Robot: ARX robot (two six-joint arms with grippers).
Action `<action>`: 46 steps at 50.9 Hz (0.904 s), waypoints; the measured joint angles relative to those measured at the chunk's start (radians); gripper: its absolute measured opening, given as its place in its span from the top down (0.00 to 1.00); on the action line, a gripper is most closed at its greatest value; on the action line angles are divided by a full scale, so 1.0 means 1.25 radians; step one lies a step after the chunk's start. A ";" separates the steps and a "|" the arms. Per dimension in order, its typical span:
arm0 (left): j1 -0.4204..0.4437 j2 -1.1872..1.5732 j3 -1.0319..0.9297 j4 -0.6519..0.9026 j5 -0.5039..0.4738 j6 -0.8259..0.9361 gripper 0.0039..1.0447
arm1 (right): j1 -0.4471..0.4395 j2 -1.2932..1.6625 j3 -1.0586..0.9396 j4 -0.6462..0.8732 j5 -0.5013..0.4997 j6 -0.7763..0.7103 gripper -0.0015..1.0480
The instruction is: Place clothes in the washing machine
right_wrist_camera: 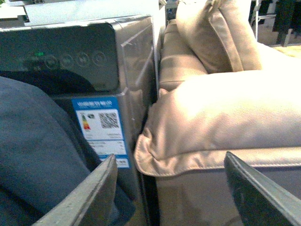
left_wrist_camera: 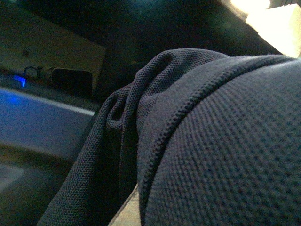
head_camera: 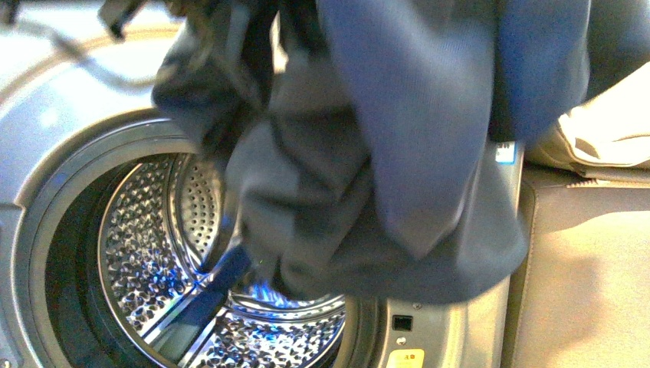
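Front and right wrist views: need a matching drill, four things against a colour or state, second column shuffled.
1. clothes
2. drum
3. label
4. right gripper

A. open, holding nothing
B. perforated steel
C. navy, hanging
D. blue and white, with a QR code

Pairs: 1-C, 2-B, 3-D, 4-A

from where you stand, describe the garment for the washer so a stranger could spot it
Start at the silver-grey washing machine with its steel drum. The clothes hang bunched before that drum's upper right. They are dark navy knit, unlike the pale cream cushion beside the machine.
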 joint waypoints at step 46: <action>0.084 0.097 -0.151 0.120 0.043 -0.010 0.92 | -0.325 -0.409 -0.627 0.188 -0.304 -0.037 0.98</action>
